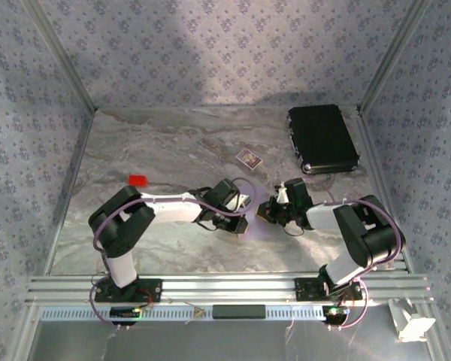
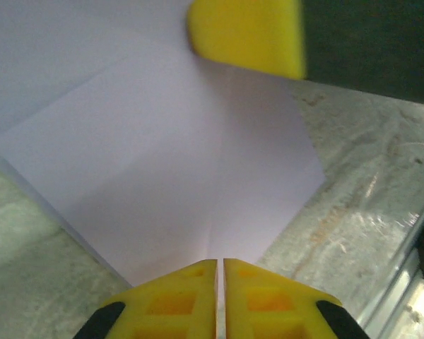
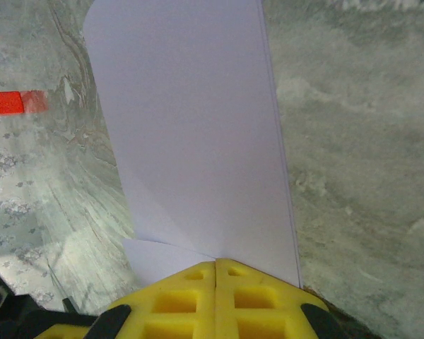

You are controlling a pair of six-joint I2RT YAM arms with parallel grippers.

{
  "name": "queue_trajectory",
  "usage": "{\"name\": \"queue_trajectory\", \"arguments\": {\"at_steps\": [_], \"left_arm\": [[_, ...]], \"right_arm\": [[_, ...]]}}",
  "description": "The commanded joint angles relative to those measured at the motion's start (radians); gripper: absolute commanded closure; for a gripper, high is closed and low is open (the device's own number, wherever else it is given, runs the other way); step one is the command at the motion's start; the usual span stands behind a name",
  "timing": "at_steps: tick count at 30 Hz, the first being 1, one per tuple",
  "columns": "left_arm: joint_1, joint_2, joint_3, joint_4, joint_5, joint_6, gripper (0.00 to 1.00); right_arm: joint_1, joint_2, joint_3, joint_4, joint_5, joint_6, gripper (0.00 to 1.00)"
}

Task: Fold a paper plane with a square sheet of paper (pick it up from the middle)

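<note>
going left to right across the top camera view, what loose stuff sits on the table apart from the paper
red block → patterned card → black case

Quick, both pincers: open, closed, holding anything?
Left pincer: nearly closed, not gripping the lilac paper yet.
Right pincer: closed on the same paper.

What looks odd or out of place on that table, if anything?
Nothing looks spilled or damaged. The square sheet of paper is partly folded, pinched by the right gripper. A small red block and a small patterned card lie loose on the table, apart from the folding.
</note>
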Motion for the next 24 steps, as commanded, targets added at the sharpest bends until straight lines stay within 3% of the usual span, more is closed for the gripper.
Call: {"name": "queue_trajectory", "arguments": {"at_steps": [1, 12, 20, 24], "left_arm": [[0.009, 0.03, 0.004, -0.036, -0.022, -0.011, 0.91], [0.009, 0.055, -0.038, 0.0, -0.021, -0.045, 0.98], [0.009, 0.048, -0.037, -0.009, -0.047, -0.046, 1.0], [0.007, 0.051, -0.041, -0.008, -0.042, -0.04, 1.0]], "right_arm": [[-0.009, 0.022, -0.005, -0.08, 0.069, -0.006, 1.0], [0.033, -0.108, 0.024, -0.111, 0.045, 0.022, 1.0], [0.15, -0.045, -0.005, -0.103, 0.069, 0.036, 1.0], [0.131, -0.017, -0.017, -0.11, 0.105, 0.026, 1.0]]}}
